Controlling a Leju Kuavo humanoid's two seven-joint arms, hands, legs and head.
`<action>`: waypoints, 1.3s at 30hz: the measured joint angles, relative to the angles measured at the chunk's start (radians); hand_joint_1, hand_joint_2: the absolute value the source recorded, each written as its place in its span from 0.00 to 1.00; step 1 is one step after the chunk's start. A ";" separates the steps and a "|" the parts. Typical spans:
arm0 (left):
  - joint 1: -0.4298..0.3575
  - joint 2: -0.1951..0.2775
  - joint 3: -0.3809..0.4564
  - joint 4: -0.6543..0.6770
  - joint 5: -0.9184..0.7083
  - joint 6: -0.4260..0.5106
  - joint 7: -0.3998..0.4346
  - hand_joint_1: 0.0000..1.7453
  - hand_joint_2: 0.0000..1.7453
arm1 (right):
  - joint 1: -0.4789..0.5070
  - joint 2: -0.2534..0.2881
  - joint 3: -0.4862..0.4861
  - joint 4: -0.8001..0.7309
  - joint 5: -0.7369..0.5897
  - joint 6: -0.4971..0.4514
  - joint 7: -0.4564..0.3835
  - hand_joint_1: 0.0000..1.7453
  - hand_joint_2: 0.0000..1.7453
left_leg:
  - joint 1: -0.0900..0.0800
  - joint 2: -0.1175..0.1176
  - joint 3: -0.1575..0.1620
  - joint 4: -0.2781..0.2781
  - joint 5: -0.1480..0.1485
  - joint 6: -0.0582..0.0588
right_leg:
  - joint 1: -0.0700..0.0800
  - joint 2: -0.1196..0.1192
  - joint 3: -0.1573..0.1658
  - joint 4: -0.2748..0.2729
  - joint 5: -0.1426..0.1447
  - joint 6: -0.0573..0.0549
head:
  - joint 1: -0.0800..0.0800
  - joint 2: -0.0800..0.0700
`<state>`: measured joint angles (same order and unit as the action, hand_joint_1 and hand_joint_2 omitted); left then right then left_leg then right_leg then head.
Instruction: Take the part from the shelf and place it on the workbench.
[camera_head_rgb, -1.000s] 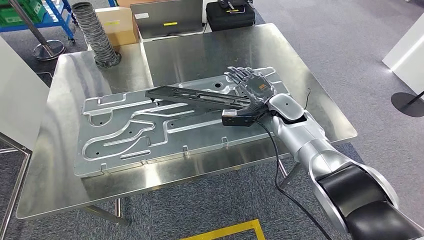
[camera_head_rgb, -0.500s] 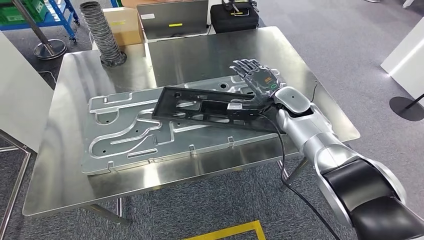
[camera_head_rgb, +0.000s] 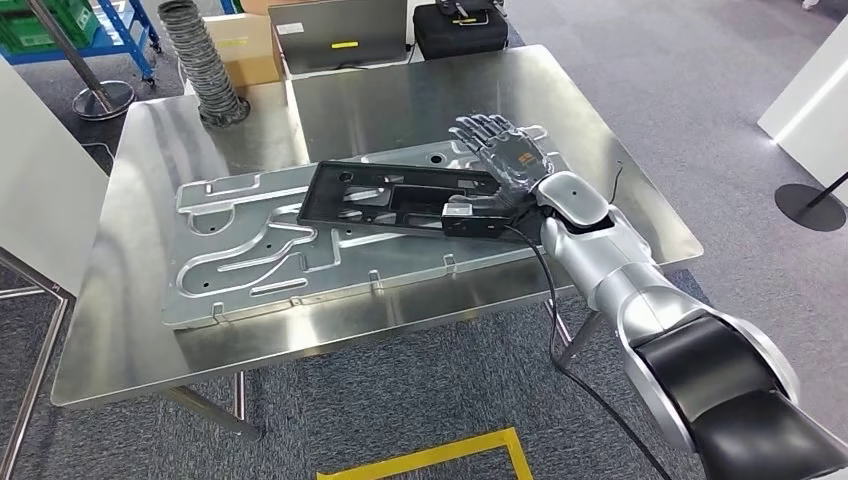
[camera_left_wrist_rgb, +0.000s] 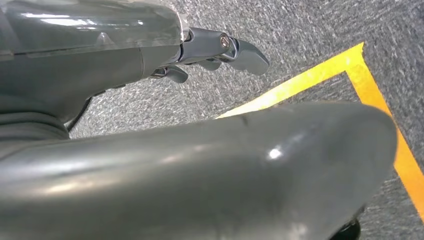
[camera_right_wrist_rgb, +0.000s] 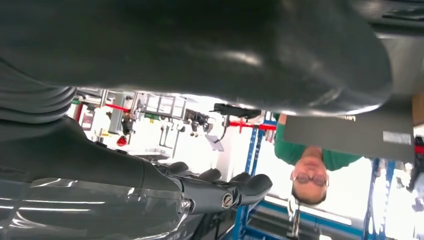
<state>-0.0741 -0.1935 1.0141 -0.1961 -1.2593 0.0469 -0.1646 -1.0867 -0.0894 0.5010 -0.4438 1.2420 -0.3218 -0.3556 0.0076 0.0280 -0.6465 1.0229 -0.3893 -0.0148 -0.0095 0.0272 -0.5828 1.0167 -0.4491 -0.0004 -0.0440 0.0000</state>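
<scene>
The long black plastic part (camera_head_rgb: 395, 200) lies flat across the embossed metal plate (camera_head_rgb: 250, 265) on the steel workbench (camera_head_rgb: 400, 100). My right hand (camera_head_rgb: 502, 160) is at the part's right end, fingers stretched out and spread, its heel against that end. No finger is wrapped around the part. In the right wrist view the same hand's fingers (camera_right_wrist_rgb: 227, 192) stick out straight with nothing in them. My left hand (camera_left_wrist_rgb: 220, 50) hangs over the grey carpet and holds nothing.
A ribbed grey hose (camera_head_rgb: 200, 60), a cardboard box (camera_head_rgb: 245, 45), a grey panel (camera_head_rgb: 345, 35) and a black case (camera_head_rgb: 460, 30) stand behind the bench. A black cable (camera_head_rgb: 548, 300) trails from my right wrist. A person in green (camera_right_wrist_rgb: 310, 150) stands beyond. Yellow floor tape (camera_head_rgb: 430, 460) runs nearby.
The black part has tipped from standing on its edge to lying flat on the plate. My right hand stays at its right end, fingers still spread. The camera has shifted slightly.
</scene>
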 joint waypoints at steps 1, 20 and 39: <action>0.001 0.000 0.000 0.000 0.000 0.000 -0.001 0.00 0.00 | 0.009 -0.001 0.000 -0.002 -0.003 -0.008 0.002 0.00 0.00 | 0.001 -0.003 -0.010 0.021 -0.025 -0.004 | -0.003 -0.001 -0.006 -0.005 0.010 -0.009 | 0.000 0.000; -0.011 0.007 0.006 0.000 -0.008 -0.006 -0.009 0.00 0.00 | -0.007 -0.010 0.005 -0.002 0.022 0.029 0.007 0.00 0.00 | -0.005 0.019 0.099 -0.046 -0.048 0.047 | -0.003 -0.016 -0.193 0.222 -0.066 0.045 | 0.000 0.000; -0.010 0.007 0.006 0.000 -0.005 -0.006 -0.012 0.00 0.00 | -0.002 -0.015 0.008 0.030 -0.015 0.002 0.034 0.00 0.00 | 0.009 -0.013 0.011 0.207 -0.121 -0.010 | -0.006 0.001 -0.074 -0.007 0.066 -0.007 | 0.000 0.000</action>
<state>-0.0838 -0.1867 1.0204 -0.1961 -1.2643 0.0414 -0.1766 -1.0883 -0.1047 0.5093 -0.4138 1.2271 -0.3201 -0.3218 0.0162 0.0148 -0.6353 1.2295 -0.5102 -0.0245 -0.0152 0.0281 -0.6571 1.0099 -0.3834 -0.0079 -0.0443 0.0000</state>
